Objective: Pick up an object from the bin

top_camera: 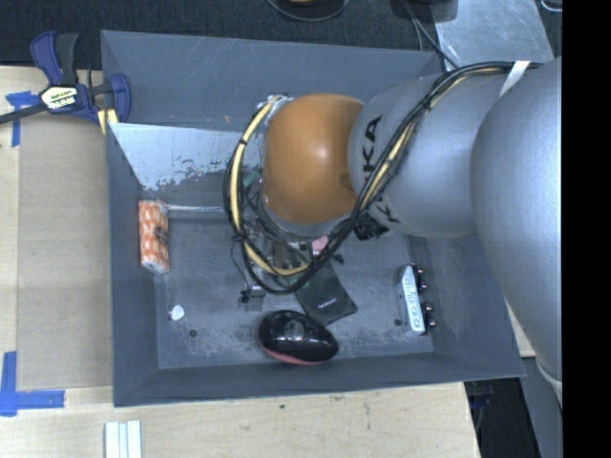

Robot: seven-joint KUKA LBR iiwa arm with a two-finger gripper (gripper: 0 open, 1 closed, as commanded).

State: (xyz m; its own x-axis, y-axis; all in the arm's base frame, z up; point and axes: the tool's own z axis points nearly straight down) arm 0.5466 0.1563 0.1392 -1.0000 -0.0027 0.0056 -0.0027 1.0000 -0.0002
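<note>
**Pincer low over the middle of the bin, tucked under the wrist**

The pincer (274, 263) hangs near the middle of the frame, pointing down at the floor of the grey metal bin (134, 342). Most of it is hidden beneath the wrist, so I cannot tell whether it is spread, pressed together or pinching something.

Directly above it sits the rounded orange cover (307, 156) on the wrist. Yellow and black cables (239, 175) loop down the cover's left side and curl in towards the pincer. The arm (449, 151) comes in from the right of the frame as a thick silver-grey link lying across the bin's upper right part. A broader link stands along the right side.

Two things lie nearest the pincer:
- A black flat square pouch (326, 299) lies just to the pincer's lower right, turned like a diamond, with its upper corner reaching under the cables.
- A black computer mouse (298, 338) with a red lower edge lies just below the pouch, close to the bin's lower wall. Whether the two touch I cannot tell.

Farther out, at the lower right, a narrow white bar (411, 299) with dark knobs on its right side lies well apart from the pincer. At the left of the bin, an orange-speckled packet (154, 236) in clear wrap lies lengthwise beside the left wall. A small white scrap (177, 313) sits on the floor below it.
</note>
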